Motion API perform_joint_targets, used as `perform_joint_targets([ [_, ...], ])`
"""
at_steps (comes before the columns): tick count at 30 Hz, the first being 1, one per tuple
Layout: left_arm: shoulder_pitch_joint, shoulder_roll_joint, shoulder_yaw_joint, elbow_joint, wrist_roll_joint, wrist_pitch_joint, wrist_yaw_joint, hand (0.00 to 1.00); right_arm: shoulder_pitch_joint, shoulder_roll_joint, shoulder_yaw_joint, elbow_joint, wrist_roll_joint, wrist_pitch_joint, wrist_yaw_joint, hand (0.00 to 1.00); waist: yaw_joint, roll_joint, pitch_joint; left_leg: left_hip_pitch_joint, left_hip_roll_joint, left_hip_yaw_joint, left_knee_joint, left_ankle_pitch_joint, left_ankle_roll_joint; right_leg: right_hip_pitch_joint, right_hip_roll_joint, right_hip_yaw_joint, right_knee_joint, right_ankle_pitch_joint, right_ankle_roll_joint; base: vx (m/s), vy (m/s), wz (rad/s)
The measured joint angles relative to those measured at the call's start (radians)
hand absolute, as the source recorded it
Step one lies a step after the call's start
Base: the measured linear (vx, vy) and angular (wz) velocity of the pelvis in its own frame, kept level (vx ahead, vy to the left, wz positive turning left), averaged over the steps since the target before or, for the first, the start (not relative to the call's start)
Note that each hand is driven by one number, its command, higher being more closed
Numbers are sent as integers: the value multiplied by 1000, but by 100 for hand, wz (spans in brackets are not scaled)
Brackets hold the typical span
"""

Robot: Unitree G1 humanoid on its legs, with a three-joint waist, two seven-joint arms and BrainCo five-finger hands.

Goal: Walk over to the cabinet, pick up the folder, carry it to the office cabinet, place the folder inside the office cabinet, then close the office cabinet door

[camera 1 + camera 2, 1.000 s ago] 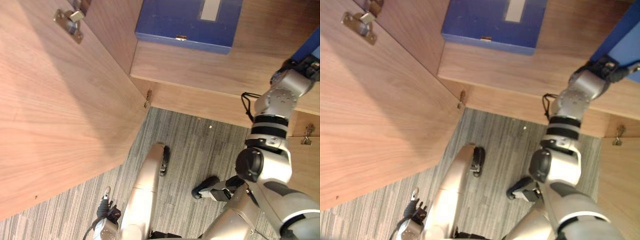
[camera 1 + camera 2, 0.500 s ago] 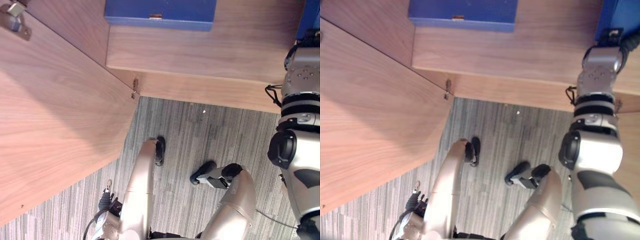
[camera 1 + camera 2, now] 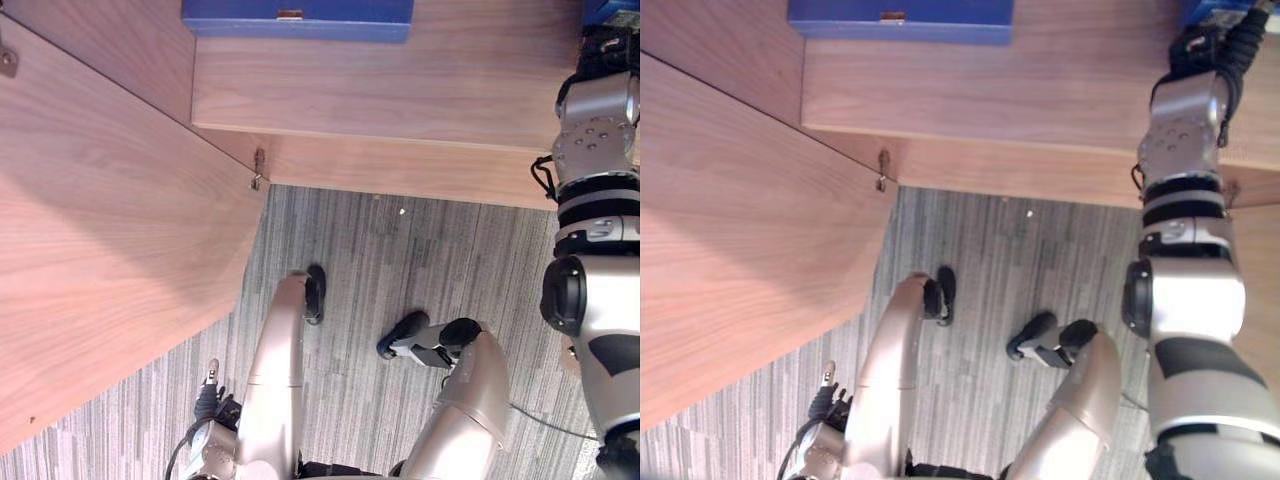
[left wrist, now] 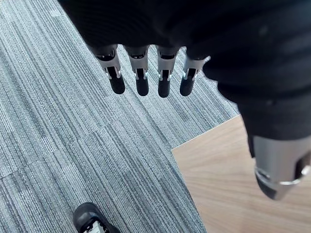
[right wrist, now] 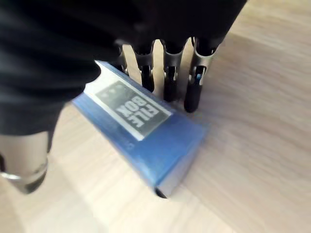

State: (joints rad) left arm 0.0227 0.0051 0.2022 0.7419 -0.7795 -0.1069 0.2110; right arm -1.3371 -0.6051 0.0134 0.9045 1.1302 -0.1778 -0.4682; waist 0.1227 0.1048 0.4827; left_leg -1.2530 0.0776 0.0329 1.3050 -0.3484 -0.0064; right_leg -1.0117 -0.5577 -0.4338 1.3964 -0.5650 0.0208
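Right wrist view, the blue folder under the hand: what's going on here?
The right hand reaches into the wooden cabinet, where a blue folder rests on the shelf. Its fingers lie straight along one side of the folder, thumb apart on the other, not curled round it. A second blue folder sits further left on the shelf. The left hand hangs open over the carpet; the cabinet door stands open.
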Motion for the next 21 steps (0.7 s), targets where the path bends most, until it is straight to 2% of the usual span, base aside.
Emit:
perform_joint_targets([
  [6, 0, 3, 2, 2, -2, 0, -15, 0, 1, -15, 167, 2, -170, 72, 81, 0, -6, -3, 2, 15, 15, 5, -24, 9, -5, 3, 17, 0, -24, 14, -9, 10, -13, -7],
  [10, 0, 5, 2, 7, -2, -2, -46, 0, 22, -49, 296, 3, -359, 123, 183, 0, -9, -9, 4, 51, 25, 11, -70, 25, -10, 28, 38, -6, -71, 35, -11, 16, -7, -8],
  [17, 0, 13, 2, 33, 8, -7, -97, 0, 107, -92, 396, -1, -599, 137, 329, 0, -14, -15, 4, 152, 37, 16, -220, 80, -18, 127, 86, -55, -229, 102, -11, 33, 2, -6],
  [18, 0, 19, 2, 36, 8, -9, -107, 0, 116, -96, 415, 2, -646, 136, 348, 0, -13, -22, 4, 174, 43, 23, -257, 93, -17, 144, 102, -61, -271, 123, -24, 24, 19, -15],
  [21, -1, 38, 6, 35, 17, -11, -126, 0, 155, -99, 447, 4, -772, 136, 387, 0, -18, -42, 2, 227, 51, 36, -354, 131, -16, 189, 132, -83, -373, 172, -30, 24, 27, -13],
])
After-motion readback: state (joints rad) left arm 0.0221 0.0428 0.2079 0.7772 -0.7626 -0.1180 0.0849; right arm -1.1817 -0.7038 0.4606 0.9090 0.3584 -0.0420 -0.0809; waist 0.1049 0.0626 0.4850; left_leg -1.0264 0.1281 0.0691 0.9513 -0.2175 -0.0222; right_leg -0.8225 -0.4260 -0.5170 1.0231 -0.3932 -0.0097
